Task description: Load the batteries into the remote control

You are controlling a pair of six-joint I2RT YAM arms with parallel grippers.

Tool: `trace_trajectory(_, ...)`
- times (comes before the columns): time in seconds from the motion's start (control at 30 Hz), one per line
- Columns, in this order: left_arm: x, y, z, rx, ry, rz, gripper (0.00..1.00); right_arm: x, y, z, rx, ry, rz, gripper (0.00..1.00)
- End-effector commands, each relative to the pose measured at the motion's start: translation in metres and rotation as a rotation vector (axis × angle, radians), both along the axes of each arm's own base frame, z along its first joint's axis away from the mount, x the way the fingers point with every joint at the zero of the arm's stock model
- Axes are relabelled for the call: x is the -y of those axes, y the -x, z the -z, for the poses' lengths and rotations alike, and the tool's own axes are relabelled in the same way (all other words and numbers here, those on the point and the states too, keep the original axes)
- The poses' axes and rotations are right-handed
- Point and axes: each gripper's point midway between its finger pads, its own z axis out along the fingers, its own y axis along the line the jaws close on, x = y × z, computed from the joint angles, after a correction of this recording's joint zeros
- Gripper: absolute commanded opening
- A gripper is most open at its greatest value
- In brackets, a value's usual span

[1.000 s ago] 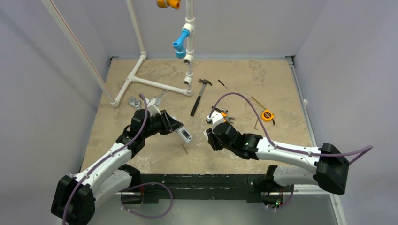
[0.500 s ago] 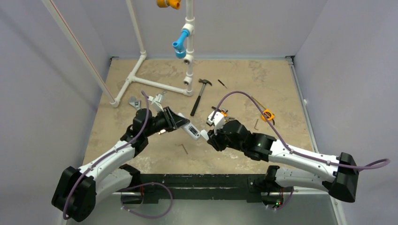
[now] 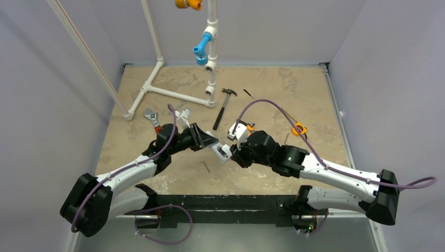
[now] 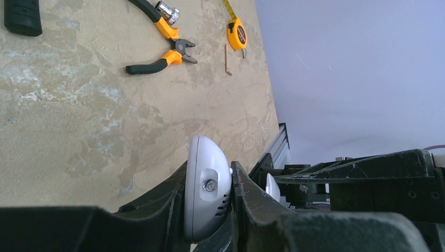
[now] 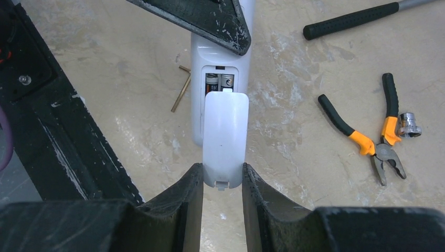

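Observation:
My left gripper (image 3: 211,143) is shut on the remote control (image 3: 218,151) and holds it above the table, back side turned toward the right arm. In the left wrist view the remote's rounded end (image 4: 207,194) is pinched between the fingers. Its battery compartment is open, and the batteries (image 5: 219,82) lie side by side inside. My right gripper (image 5: 222,172) is shut on the white battery cover (image 5: 225,134), whose far edge reaches the lower end of the compartment in the remote control (image 5: 197,113).
On the table lie a hammer (image 3: 223,107), orange-handled pliers (image 5: 362,139) with a shiny socket (image 5: 410,125) beside them, a tape measure (image 3: 299,129), a hex key (image 5: 181,89), a wrench (image 3: 152,118) and a white pipe frame (image 3: 157,89). The black base rail (image 5: 52,121) runs along the near edge.
The two arms have come together. The left gripper carried the remote rightward, and the right gripper brought the cover up to the remote's open back.

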Motion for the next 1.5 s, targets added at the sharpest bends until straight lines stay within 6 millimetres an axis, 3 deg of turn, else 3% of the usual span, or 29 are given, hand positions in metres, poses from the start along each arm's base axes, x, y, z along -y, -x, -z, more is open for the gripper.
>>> trace_trajectory(0.0, 0.005, -0.004, -0.015, 0.049, 0.042, -0.011, 0.0, -0.014, -0.002, -0.02, 0.027, -0.033, -0.038, 0.22)
trace_trajectory(0.8, 0.004, -0.008, -0.011, 0.03, 0.015, -0.034, 0.0, -0.037, -0.017, -0.009, 0.027, -0.012, -0.032, 0.2)
trace_trajectory(1.13, 0.003, -0.006, -0.011, 0.028, 0.015, -0.03, 0.0, -0.034, -0.027, -0.019, 0.071, -0.019, 0.013, 0.17)
trace_trajectory(1.47, 0.004, -0.006, -0.013, 0.03, 0.02, -0.028, 0.0, -0.038, -0.026, -0.013, 0.047, 0.0, 0.005, 0.17)
